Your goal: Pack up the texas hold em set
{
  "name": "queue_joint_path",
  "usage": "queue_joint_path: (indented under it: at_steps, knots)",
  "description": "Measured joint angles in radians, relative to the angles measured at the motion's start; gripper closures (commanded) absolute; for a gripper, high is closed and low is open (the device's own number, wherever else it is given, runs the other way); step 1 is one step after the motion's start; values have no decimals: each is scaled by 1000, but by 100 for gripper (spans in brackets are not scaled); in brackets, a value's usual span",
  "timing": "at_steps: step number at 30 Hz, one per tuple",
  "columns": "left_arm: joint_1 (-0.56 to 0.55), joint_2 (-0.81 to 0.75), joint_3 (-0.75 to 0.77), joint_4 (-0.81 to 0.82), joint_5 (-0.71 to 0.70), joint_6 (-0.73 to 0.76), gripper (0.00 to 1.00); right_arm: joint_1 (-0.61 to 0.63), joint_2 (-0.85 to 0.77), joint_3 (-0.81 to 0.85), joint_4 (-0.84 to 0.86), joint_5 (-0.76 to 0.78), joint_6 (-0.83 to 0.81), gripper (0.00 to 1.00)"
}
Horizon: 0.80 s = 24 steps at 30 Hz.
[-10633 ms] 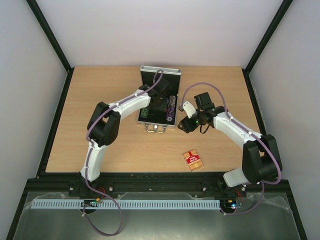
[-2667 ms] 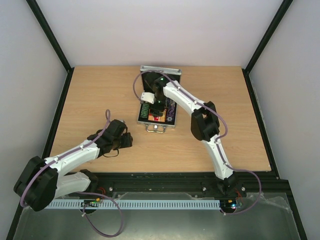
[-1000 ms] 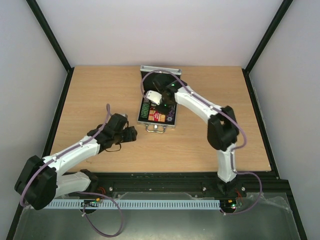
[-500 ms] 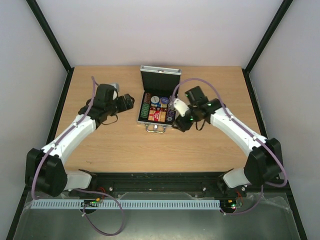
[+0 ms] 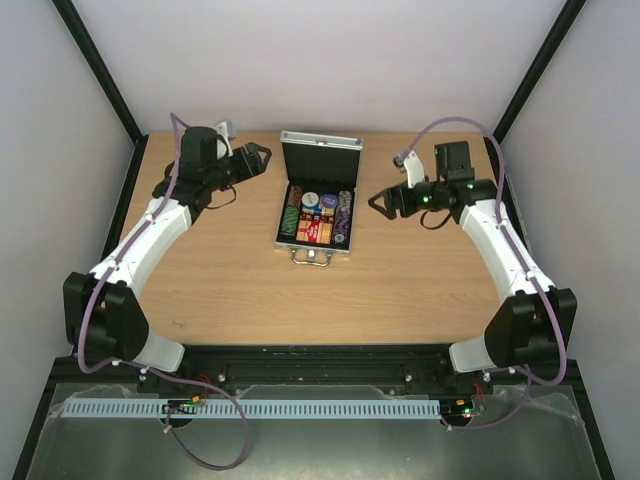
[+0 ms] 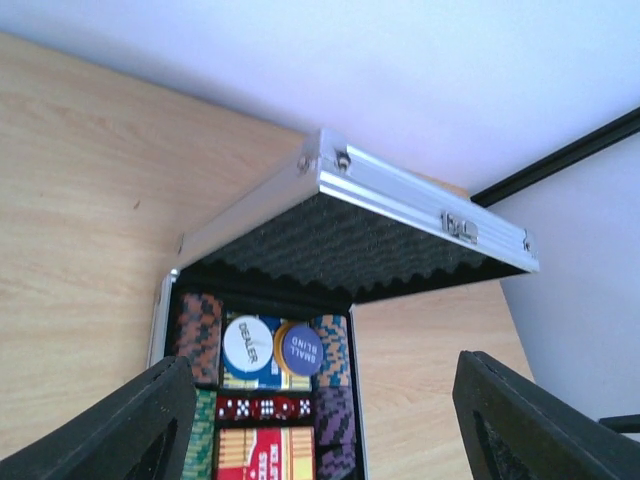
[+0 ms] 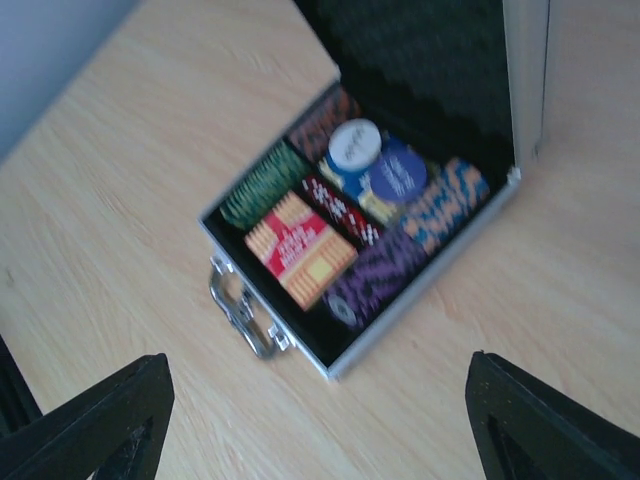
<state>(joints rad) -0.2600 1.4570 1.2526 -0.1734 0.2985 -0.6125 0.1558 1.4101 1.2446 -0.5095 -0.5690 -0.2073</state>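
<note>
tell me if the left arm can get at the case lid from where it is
Probably yes: the left tool is open and points at the upright lid, and the left wrist view shows nothing between them.

- The case (image 5: pixel 320 141) was silver; its foam lining (image 6: pixel 350 245) was black with a rippled pattern.
- The card deck (image 7: pixel 298 248) was red with a pale yellow patch.
- The dice (image 6: pixel 265 408) were red with white dots.
- The white disc (image 6: pixel 246 344) sat beside the blue disc (image 6: pixel 301 348).
- The green chips (image 7: pixel 262 183), purple chips (image 7: pixel 375 270) and orange-and-blue chips (image 7: pixel 440 205) had striped edges.
- The table (image 5: pixel 200 270) was light wood grain.

Light wooden table (image 5: pixel 230 290), white walls (image 5: pixel 320 60), black frame posts (image 5: pixel 100 72)
</note>
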Motion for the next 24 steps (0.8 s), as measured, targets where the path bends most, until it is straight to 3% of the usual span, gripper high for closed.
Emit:
queue_joint_path:
  at_steps: [12, 24]
  knots:
    - [18, 156, 84, 114, 19, -26, 29, -4, 160, 360, 26, -45, 154, 21]
    - [39, 313, 207, 198, 51, -41, 35, -11, 429, 559, 67, -58, 319, 31]
